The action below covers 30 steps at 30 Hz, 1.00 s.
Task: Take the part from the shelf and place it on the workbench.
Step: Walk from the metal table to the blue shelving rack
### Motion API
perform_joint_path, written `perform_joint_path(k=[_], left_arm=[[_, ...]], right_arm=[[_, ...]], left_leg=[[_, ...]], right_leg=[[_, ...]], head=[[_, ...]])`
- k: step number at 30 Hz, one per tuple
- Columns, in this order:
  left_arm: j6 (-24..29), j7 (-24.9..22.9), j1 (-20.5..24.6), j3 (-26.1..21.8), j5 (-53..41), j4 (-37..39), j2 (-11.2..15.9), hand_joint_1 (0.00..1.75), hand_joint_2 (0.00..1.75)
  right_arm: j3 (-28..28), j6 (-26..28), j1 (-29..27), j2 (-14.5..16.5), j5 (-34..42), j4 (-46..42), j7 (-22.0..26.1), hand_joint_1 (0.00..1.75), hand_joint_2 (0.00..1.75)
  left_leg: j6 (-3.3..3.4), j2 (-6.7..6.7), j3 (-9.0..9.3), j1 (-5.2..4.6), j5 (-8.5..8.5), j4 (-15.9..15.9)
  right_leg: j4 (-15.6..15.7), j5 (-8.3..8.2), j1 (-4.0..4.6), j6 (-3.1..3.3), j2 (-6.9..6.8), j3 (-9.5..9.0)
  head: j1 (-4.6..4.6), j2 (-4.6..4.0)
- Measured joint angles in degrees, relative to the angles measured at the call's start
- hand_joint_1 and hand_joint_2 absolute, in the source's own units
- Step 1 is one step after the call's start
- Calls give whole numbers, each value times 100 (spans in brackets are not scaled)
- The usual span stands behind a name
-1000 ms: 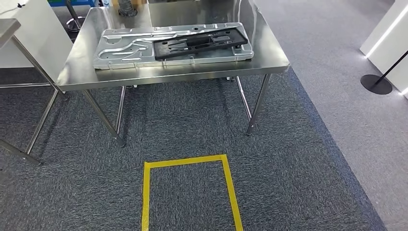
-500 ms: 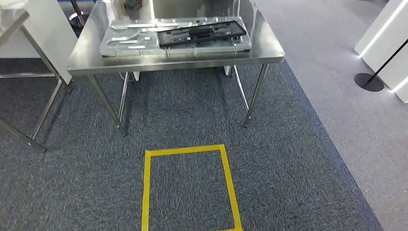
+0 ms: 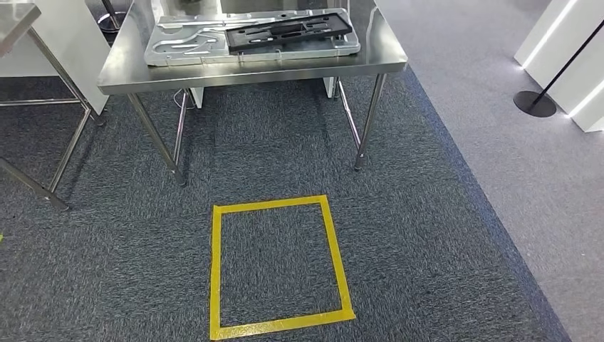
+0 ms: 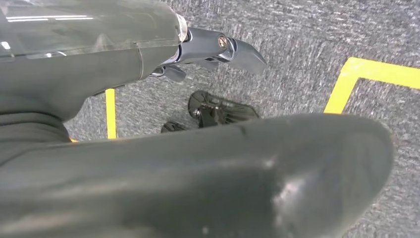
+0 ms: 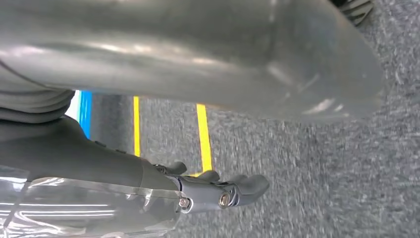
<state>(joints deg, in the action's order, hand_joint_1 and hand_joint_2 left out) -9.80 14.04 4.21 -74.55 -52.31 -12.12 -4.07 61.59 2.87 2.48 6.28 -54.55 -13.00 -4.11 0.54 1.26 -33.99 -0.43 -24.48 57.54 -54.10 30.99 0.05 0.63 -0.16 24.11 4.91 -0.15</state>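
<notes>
The black part (image 3: 288, 30) lies flat on a silver panel (image 3: 185, 46), toward the panel's right half. The panel rests on a steel table (image 3: 249, 71) at the far side of the head view. Nothing holds the part.

The left hand (image 4: 208, 47) hangs low over the carpet (image 3: 427, 249), its fingers loosely stretched and apart, with nothing in them. The right hand (image 5: 213, 191) hangs the same way, fingers out and empty.

I cannot tell whether this table is the shelf or the workbench, so the step is a judgement. With both hands empty and low, and the part well ahead of the robot, this is a walking stage, not a handling one. If the table is the pick-up place, the next move calls for closing on the near edge, squaring up to it and lifting both arms. The part is long and thin, so a hold near each end would be steadier than one hand at the middle. It should come away without dragging the panel beneath. If the table is the workbench, the placing looks done.

A yellow tape square (image 3: 216, 271) marks the carpet between the robot and the table.

Count: one black part, one panel, one tape square, two steel tables, the second (image 3: 14, 14) at the left edge, and one round stand base (image 3: 535, 104) off to the right.
</notes>
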Motion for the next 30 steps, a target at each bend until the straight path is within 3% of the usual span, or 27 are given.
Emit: perform_joint_path(k=[2, 4, 5, 6, 7, 9, 11, 12, 15, 17, 18, 20, 21, 22, 23, 24, 25, 27, 29, 30], left_arm=[[13, -8, -5, -5, 2, 0, 1, 0, 0], [22, -15, -18, -10, 3, 1, -3, 0, 0], [25, -16, -24, -12, 4, 1, -4, 0, 0], [28, -16, -27, -13, 6, 1, -5, 0, 0], [32, -15, -28, -14, 8, 1, -5, 0, 0], [38, -8, -25, -15, 9, 1, -4, 0, 0], [40, 1, -20, -16, 5, 1, -4, 0, 0], [40, 4, -19, -16, 3, 1, -4, 0, 0], [39, -1, -21, -16, 2, 1, -4, 0, 0], [38, -8, -13, -18, 5, 1, -4, 0, 0], [38, -13, -8, -19, 8, 1, -4, 0, 0], [44, -42, -6, -26, 17, 1, -2, 0, 87], [58, -68, -7, -34, 25, 1, -1, 0, 131], [79, -93, -7, -43, 37, 1, -1, 0, 175], [104, -112, -7, -50, 48, 1, -1, 0, 175], [130, -120, -7, -56, 59, 1, -1, 0, 175], [152, -119, -4, -59, 67, 1, -1, 0, 175], [187, -105, 8, -70, 87, 0, 2, 0, 175], [208, -85, 14, -90, 127, -1, 4, 0, 175], [216, -79, 8, -76, 166, -1, 7, 0, 175]], right_arm=[[3, 10, -6, -12, -8, 3, -1, 0, 0], [6, 16, -11, -49, -11, 5, -4, 0, 0], [7, 20, -15, -72, -11, 7, -5, 0, 0], [8, 28, -17, -94, -10, 8, -6, 0, 0], [9, 46, -19, -110, -8, 9, -4, 0, 0], [11, 108, -19, -124, -6, 10, 1, 0, 0], [11, 175, -17, -126, -15, 11, 6, 0, 0], [10, 197, -15, -126, -22, 11, 8, 0, 44], [10, 217, -7, -126, -60, 13, 9, 0, 175], [10, 217, -6, -124, -94, 14, 9, 0, 175], [9, 217, -7, -117, -106, 15, 8, 0, 175], [9, 226, -12, -93, -114, 17, -5, 0, 175], [9, 235, -16, -79, -115, 17, -16, 0, 131], [9, 245, -20, -70, -116, 17, -22, 0, 87], [9, 256, -21, -66, -116, 17, -19, 0, 44], [10, 264, -20, -64, -115, 17, -3, 0, 44], [10, 269, -15, -64, -114, 17, 21, 0, 87], [11, 256, -5, -64, -112, 17, 73, 0, 175], [6, 235, -7, -64, -104, 17, 105, 0, 175], [-15, 232, -16, -66, -83, 16, 110, 0, 175]], left_leg=[[-59, -43, -149, 21, -310, 380], [-112, -69, -419, 57, -772, 1143], [-133, -70, -519, 74, -906, 1473], [-146, -70, -531, 87, -924, 1622], [-153, -70, -431, 98, -837, 1539], [-146, -70, 39, 113, -536, 812], [-99, -75, 432, 102, -383, 147], [-67, -77, 504, 92, -385, 0], [37, -74, 473, 94, -367, -76], [114, -67, 439, 110, -314, -117], [144, -63, 414, 106, -295, -120], [175, -59, 362, 93, -273, -111], [181, -58, 345, 90, -266, -103], [180, -59, 335, 91, -264, -89], [174, -62, 330, 96, -266, -69], [161, -65, 324, 98, -274, -42], [138, -68, 310, 88, -293, 1], [90, -73, 279, 61, -319, 63], [56, -76, 263, 55, -310, 70], [40, -76, 263, 59, -301, 63]], right_leg=[[19, -80, -19, 72, -21, 53], [6, -144, -1, 104, -36, 138], [-7, -171, 7, 106, -40, 184], [-27, -193, 12, 101, -40, 228], [-53, -206, 12, 93, -36, 267], [-119, -212, 6, 69, -30, 325], [-185, -209, 14, 19, -27, 378], [-207, -212, 21, -13, -27, 400], [-261, -200, 24, -111, -24, 448], [-598, 34, 13, -169, -11, 611], [-947, 238, -5, -194, -3, 776], [-1695, 575, -44, -252, 3, 1125], [-1880, 603, -72, -286, 4, 1205], [-1826, 510, -102, -322, 4, 1168], [-1543, 323, -138, -357, 3, 1020], [-1117, 106, -176, -392, 2, 803], [-718, -40, -193, -419, 10, 611], [-285, -165, -201, -385, 29, 425], [-269, -167, -176, -319, 39, 443], [-272, -172, -163, -316, 38, 447]], head=[[-1, 0], [0, 0], [0, 0], [0, 0], [1, 0], [0, 0], [0, 0], [0, 0], [-1, 0], [-1, 0], [-2, 0], [-2, 0], [-2, 0], [-2, 0], [-2, 0], [-2, 0], [-2, 0], [-1, 0], [0, 0], [0, 0]])
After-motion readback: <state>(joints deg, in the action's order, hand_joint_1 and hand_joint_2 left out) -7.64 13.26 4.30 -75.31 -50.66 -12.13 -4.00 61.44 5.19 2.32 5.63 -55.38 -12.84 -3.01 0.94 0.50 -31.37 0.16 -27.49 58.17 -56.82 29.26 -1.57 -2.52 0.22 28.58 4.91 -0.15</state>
